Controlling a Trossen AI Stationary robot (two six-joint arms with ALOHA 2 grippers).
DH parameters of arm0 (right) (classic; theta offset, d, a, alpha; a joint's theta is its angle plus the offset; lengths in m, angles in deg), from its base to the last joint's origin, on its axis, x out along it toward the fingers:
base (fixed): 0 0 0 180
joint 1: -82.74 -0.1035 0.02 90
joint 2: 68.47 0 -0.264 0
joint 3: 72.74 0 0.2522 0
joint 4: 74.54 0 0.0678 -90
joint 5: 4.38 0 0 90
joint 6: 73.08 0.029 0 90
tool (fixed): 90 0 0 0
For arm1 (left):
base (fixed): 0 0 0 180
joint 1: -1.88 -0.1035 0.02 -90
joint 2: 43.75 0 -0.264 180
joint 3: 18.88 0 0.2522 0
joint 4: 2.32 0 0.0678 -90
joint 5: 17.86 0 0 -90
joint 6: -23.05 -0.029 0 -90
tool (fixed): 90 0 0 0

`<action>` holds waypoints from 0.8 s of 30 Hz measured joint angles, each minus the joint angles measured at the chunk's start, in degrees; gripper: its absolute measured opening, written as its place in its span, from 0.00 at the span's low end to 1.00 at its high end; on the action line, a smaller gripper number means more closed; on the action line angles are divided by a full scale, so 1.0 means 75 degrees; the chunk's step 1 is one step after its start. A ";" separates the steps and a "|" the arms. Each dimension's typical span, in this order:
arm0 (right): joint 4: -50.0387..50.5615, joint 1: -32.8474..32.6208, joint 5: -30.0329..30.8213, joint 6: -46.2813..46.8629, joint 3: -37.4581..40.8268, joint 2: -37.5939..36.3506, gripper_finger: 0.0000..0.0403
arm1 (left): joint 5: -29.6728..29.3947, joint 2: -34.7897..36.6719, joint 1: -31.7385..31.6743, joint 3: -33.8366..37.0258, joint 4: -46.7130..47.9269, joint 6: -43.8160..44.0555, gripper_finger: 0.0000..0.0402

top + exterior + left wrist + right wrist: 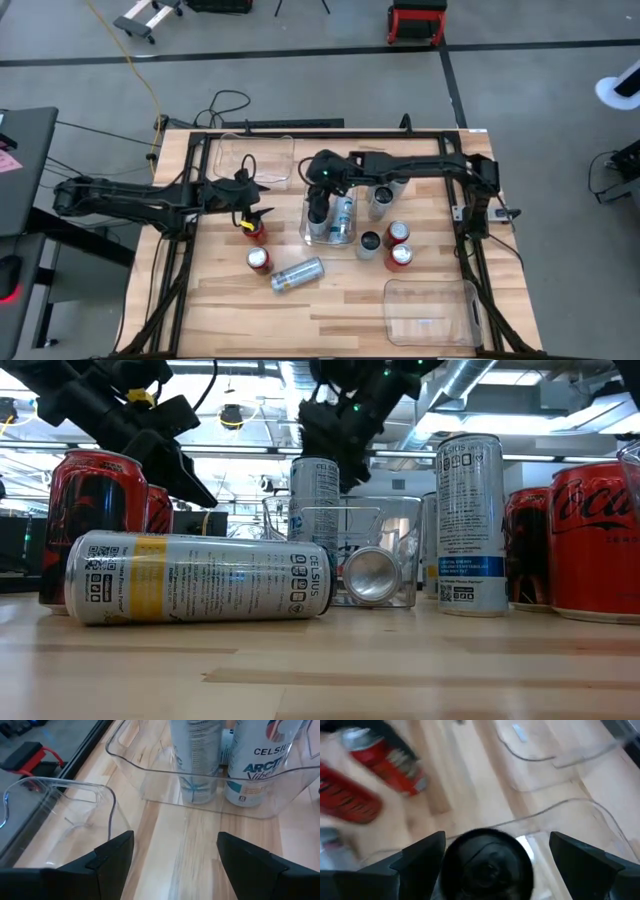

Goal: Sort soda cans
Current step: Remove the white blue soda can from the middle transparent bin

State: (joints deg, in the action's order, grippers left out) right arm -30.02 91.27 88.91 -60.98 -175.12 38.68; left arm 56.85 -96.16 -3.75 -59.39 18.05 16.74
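My right gripper [319, 205] is open over the clear middle bin [305, 232]. Its fingers stand on either side of a silver can's dark top [487, 865], which stands inside that bin beside silver cans [252, 765]. My left gripper [247, 203] is open and empty, just far of an upright red can [255, 231], and faces the middle bin. A second red can [259, 260] stands nearer, and a silver can [200, 578] lies on its side by it. To the bin's right stand three silver cans and two red cans [399, 245].
An empty clear bin [255, 160] sits at the far edge behind my left gripper, and another [430, 310] lies near the table's near right corner. Bare wood shows along the near edge. The arms' frame rails run down both table sides.
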 joint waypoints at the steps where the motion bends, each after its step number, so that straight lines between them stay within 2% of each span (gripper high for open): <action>1: 0.0117 0.0021 0.0079 0.0014 0.0003 0.0017 0.93 | 0.0000 0.0000 0.0000 0.0000 0.0003 -0.0024 0.70; 11: 0.0574 0.0074 0.0193 0.0210 0.0012 0.0016 0.91 | -0.0003 -0.0006 -0.0114 0.0000 -0.0003 -0.0135 0.70; 14: 0.0670 0.0074 0.0208 0.0213 0.0012 0.0013 0.84 | -0.0003 -0.0006 -0.0114 0.0000 -0.0003 -0.0133 0.70; 19: 0.0728 0.0074 0.0541 0.0183 0.0012 -0.0036 0.63 | -0.0006 -0.0006 -0.0114 0.0000 -0.0006 -0.0111 0.70; 24: 0.0840 0.0068 0.0633 -0.0069 0.0022 -0.0270 0.62 | -0.0171 -0.0012 -0.0114 0.0014 -0.0207 -0.0278 0.70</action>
State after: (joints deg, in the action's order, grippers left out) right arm -23.72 91.78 93.66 -61.50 -174.95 36.65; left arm 55.57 -96.24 -4.61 -59.28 16.50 14.66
